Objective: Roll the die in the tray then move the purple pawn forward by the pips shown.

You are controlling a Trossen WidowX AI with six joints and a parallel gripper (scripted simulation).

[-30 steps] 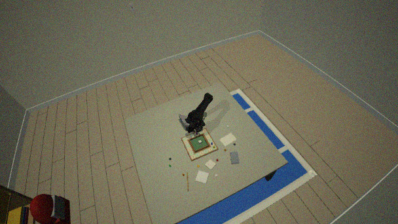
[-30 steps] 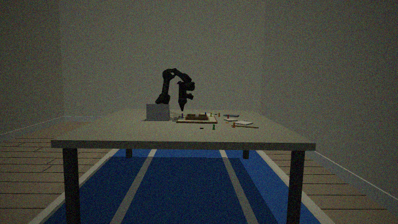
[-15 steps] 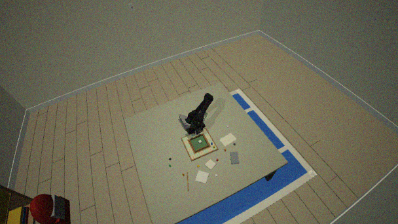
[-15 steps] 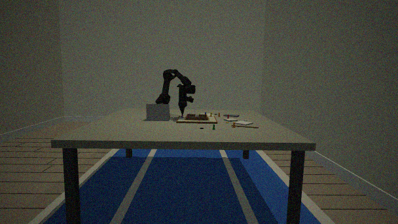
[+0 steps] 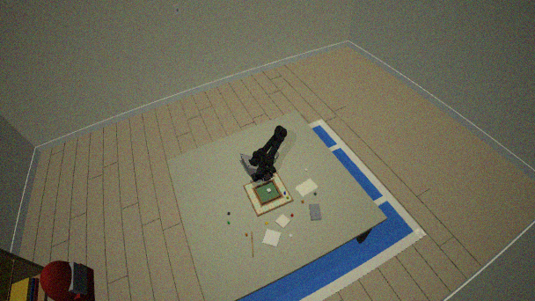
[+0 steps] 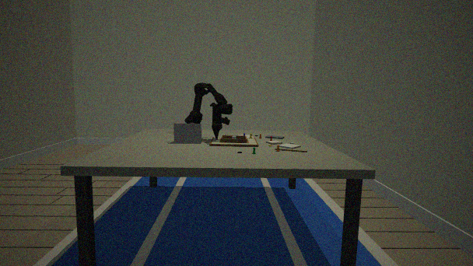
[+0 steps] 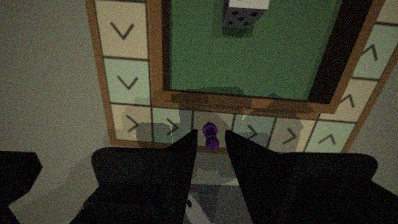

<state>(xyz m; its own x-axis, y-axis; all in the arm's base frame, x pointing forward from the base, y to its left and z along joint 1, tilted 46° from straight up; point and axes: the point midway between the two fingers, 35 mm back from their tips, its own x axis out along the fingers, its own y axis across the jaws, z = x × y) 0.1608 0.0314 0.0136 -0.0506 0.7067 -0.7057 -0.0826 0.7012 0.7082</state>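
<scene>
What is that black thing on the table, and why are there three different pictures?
It is a robot arm playing a board game. One camera looks down from high up, one looks across the table from the front, and one sits on the arm's wrist. The game board has arrow squares around a green tray, and the die lies inside it. Loose pawns and cards lie nearby. The arm's gripper has two black fingers. They are closing around the little purple pawn, but I cannot tell if they squeeze it yet.
</scene>
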